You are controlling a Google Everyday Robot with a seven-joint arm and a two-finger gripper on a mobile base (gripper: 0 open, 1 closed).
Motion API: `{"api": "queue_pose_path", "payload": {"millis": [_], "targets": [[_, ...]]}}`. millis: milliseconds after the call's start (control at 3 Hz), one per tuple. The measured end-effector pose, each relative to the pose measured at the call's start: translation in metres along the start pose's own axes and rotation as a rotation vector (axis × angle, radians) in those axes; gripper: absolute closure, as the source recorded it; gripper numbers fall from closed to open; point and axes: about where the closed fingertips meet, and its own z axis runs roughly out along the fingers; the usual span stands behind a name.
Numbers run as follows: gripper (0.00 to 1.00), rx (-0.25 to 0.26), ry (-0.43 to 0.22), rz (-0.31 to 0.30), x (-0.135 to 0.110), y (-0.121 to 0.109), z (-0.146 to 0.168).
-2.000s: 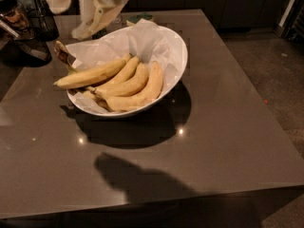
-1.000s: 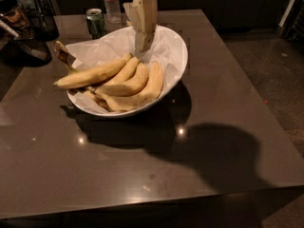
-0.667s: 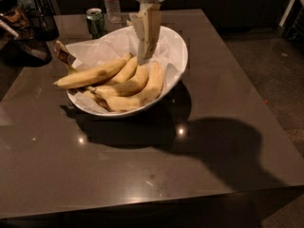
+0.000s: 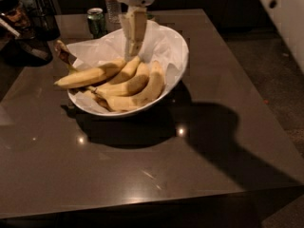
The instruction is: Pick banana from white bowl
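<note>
That banana (image 4: 88,76) jutting out leftward could, I reckon, get knocked onto the worktop (image 4: 47,151) if the pincer (image 4: 133,51), clenched or released I cannot tell, poised at the fruit's back tips, jostles the heap in the white bowl (image 4: 178,56); it has edged slightly left since a moment ago.

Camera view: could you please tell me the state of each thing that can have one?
gripper, pointing down just above the bananas
bananas, lying bunched in the white bowl
white bowl, upright on the table, paper-lined
green can, upright behind the bowl
</note>
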Motion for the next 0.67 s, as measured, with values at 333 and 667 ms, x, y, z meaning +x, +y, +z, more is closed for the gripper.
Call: {"api": "queue_pose_path", "payload": {"millis": [333,667], "targets": [[0.0,-0.034,-0.013,0.008,0.012,-0.015,0.03],[0.0,-0.101,-0.035,0.035,0.022,-0.018,0.067]]}}
